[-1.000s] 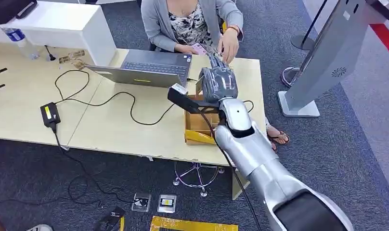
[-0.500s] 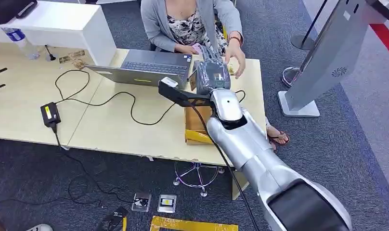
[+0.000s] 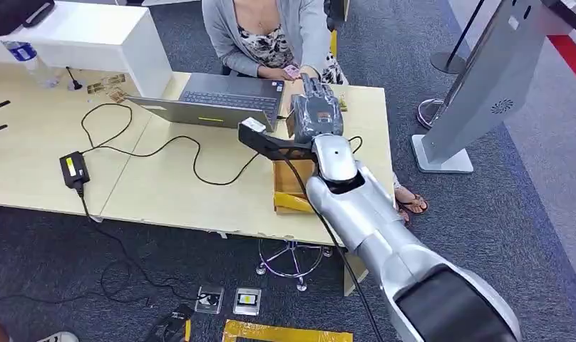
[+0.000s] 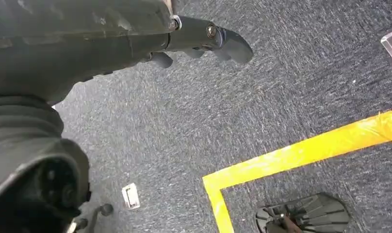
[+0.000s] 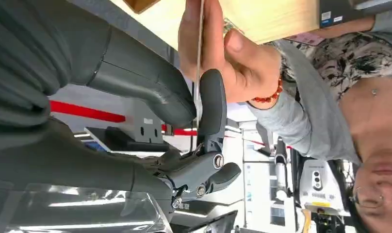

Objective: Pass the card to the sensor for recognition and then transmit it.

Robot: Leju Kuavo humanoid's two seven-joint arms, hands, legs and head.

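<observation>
My right hand (image 3: 316, 114) reaches over the far edge of the table (image 3: 164, 185) toward a seated person (image 3: 271, 35). In the right wrist view a thin card (image 5: 200, 58) shows edge-on, pinched between my thick thumb (image 5: 150, 82) and a dark finger (image 5: 212, 102). The person's hand (image 5: 218, 48) grips the same card at its far end. A small object (image 3: 340, 104) lies on the table just right of my hand; I cannot tell what it is. My left hand (image 4: 184, 39) hangs over the carpet, fingers apart, holding nothing.
An open laptop (image 3: 221, 100) sits left of my right hand, with cables and a power brick (image 3: 73, 169) beyond it. A cardboard box (image 3: 292, 187) lies under my forearm. A grey kiosk stand (image 3: 477, 92) rises on the right. Yellow tape (image 4: 301, 155) marks the carpet.
My right hand has moved left and farther toward the person. The person's hand has left the table beside my hand and now grips the card at my fingertips.
</observation>
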